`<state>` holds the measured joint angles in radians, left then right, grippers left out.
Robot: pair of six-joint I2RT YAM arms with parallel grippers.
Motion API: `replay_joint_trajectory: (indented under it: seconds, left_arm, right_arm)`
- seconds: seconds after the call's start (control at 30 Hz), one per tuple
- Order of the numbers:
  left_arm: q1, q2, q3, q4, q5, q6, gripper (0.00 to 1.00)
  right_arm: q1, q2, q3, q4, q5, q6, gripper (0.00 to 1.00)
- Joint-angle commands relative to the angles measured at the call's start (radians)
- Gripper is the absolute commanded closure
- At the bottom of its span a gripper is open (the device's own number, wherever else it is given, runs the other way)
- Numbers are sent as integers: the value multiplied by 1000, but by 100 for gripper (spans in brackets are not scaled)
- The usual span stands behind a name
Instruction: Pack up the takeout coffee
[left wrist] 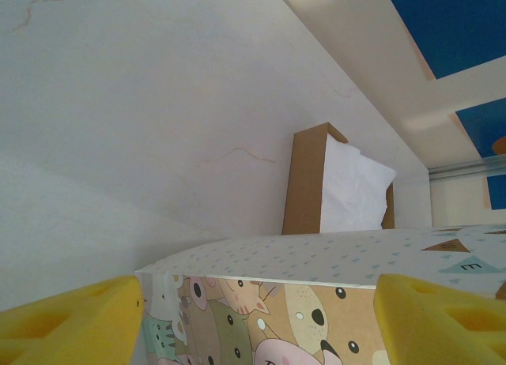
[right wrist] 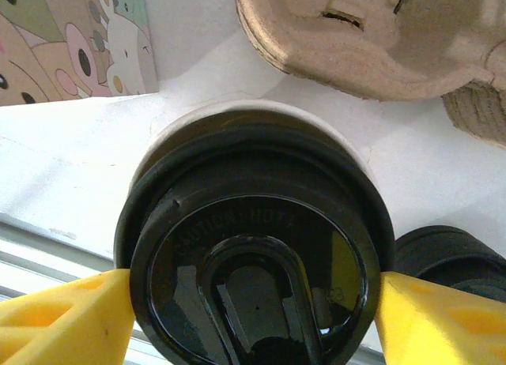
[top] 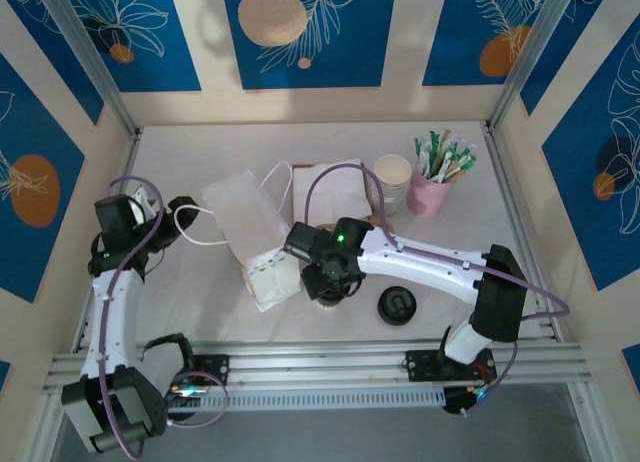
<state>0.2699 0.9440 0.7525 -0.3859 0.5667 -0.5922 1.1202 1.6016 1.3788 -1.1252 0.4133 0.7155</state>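
Your right gripper is down over the lidded cup, low in the middle of the overhead view. In the right wrist view the yellow pads press against either side of its black lid, so read it as clamped. The grip looks high, on the lid rather than the paper wall. If it feels loose, take the cup lower, because a lid can pop off under a squeeze.

The pulp carrier lies at the upper right of that wrist view, just beyond the cup. Lift straight up and clear the spare lid at the right edge. Centre the cup over one round well before lowering it — a tilted cup will catch the rim.

Your left gripper waits at the left with its fingers apart. The printed bag stands just ahead of it, with nothing clamped — keep it there.
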Motion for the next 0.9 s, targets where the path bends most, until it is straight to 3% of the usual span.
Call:
replay_joint_trajectory:
  seconds: [0.0, 0.87]
  left_arm:
    - [-6, -9, -5, -13, -4, 15, 23]
    - [-6, -10, -7, -12, -6, 15, 23]
  right_arm:
    - [9, 6, 35, -33, 23, 18, 25]
    - [-20, 29, 8, -9, 8, 15, 28]
